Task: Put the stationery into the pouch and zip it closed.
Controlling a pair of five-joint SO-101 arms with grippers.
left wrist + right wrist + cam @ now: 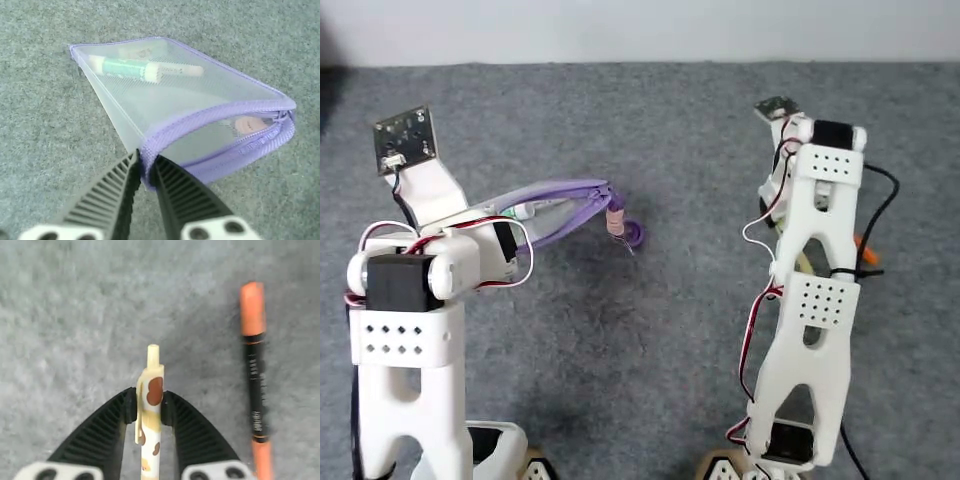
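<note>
Presently: one pouch (175, 100); two pens outside.
Left end effector (144, 160) clamps pouch; right end effector (149, 404) grips spotted pen (152, 387); orange pen (256, 385) print illegible.

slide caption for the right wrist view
Right gripper clamps a cream pen with brown spots beside an orange-capped black marker.

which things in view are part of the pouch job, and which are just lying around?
Job:
pouch, edge clamped in the left gripper
green-and-white pen and pink eraser inside it
spotted pen in the right gripper
orange marker lying beside that pen

Not the job:
grey table
</note>
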